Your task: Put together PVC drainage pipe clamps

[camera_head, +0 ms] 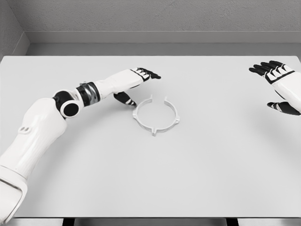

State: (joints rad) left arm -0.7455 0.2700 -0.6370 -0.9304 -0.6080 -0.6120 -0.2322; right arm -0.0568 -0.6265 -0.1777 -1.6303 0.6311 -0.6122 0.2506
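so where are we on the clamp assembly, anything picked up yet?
Nothing looks done: the white pipe clamp ring lies flat on the table, open at its far side, with no pipe or second part in view. In hand: nothing. The left robot hand is open beside the ring's left edge; the right robot hand is open, far right. Left: grasp and assembly.

Only the white open-ring plastic clamp [156, 117] interrupts the white bench [211, 169]; the left hand [134, 84] hovers just beside it.
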